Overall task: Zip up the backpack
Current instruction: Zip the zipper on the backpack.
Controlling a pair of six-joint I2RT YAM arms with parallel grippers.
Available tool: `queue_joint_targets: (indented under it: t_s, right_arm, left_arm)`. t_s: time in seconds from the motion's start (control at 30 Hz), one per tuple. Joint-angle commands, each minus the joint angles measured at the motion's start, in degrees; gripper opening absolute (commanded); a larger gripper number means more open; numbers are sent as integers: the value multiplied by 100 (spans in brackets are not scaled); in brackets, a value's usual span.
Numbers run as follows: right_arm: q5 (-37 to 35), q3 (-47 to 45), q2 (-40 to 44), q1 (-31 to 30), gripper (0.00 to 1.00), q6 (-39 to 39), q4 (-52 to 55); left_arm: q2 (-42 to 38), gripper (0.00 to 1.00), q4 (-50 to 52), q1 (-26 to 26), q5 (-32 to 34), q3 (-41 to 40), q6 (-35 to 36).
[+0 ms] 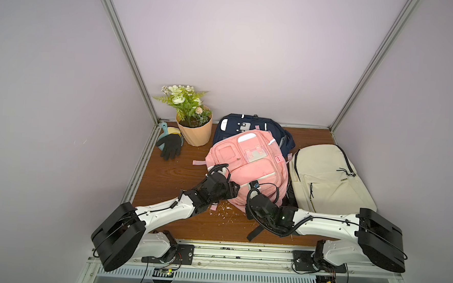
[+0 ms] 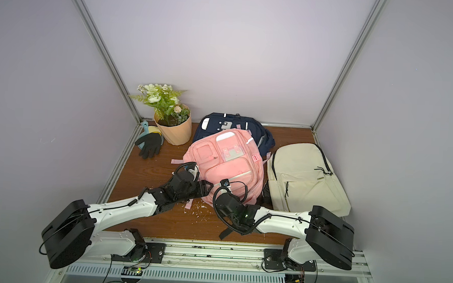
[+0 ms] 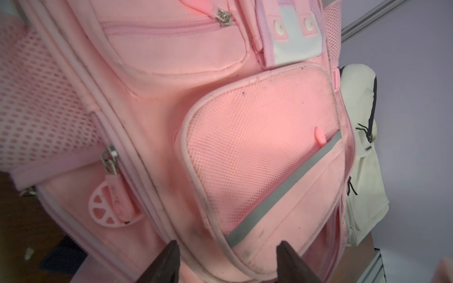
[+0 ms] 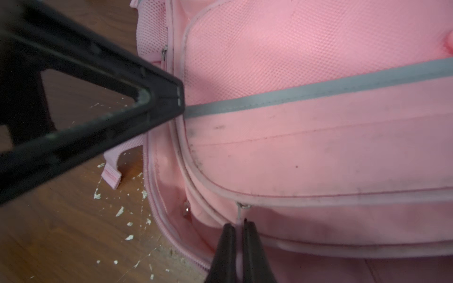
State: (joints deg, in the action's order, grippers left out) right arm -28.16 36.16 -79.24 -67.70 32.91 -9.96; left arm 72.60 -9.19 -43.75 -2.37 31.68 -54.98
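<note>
The pink pack (image 1: 248, 167) is lying face up in the middle of the table (image 1: 170, 176), its top pointing to 12 o'clock and overlapping the navy pack (image 1: 243, 123); the cream pack (image 1: 324, 176) is lying just beside it at 3 o'clock; the pot (image 1: 195, 132) of flowers is standing at its 10 o'clock near the back corner, with the glove (image 1: 170, 146) lying at the pot's 8 o'clock.

The left gripper (image 3: 226, 247) is reaching in from 8 o'clock toward the pack's lower front pocket; its fingers (image 3: 169, 259) are standing wide apart and holding nothing, with only the pocket's piping and grey strip (image 3: 282, 191) showing between them; in the right wrist view its tip is sitting at the strip's end, and whether it is touching I cannot tell.

The right gripper (image 4: 239, 230) is reaching in from 4 o'clock; its jaws are pinching tight on the pull (image 4: 239, 215) of a zip at the pack's bottom edge; the slider (image 4: 243, 205) is sitting just under the pocket's piping; beside it the outer zip (image 4: 152, 196) is gaping, and a second slider (image 4: 186, 208) is showing in the gap.

White crumbs (image 4: 120, 211) are lying scattered on the table near the pack's 7 o'clock corner.
</note>
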Motion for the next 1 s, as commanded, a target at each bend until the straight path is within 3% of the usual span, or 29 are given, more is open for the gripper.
queue_joint_targets:
  t_s: [0.0,0.17,0.27,0.4,0.67,0.83,0.97]
  right_arm:
    - [221,258,40,-163,0,-91,-397]
    - [302,298,17,-208,0,-173,-524]
    - [353,346,-96,-276,0,-239,-569]
    - [331,426,-205,-370,0,-241,-528]
    - [-178,349,90,-336,0,-147,0]
    - [-428,74,400,-206,0,115,481]
    - [-509,-249,836,46,0,292,706]
  left_arm:
    - [-73,66,-200,-132,37,-68,-403]
    - [-42,65,-408,-202,-69,-279,-608]
    - [49,53,-720,-272,-169,-308,-628]
    - [199,46,-711,-399,-94,-136,-540]
    - [56,12,-36,-379,490,-92,-476]
    - [-200,1,293,-135,652,-172,-426]
    - [-364,0,389,100,602,-281,-348]
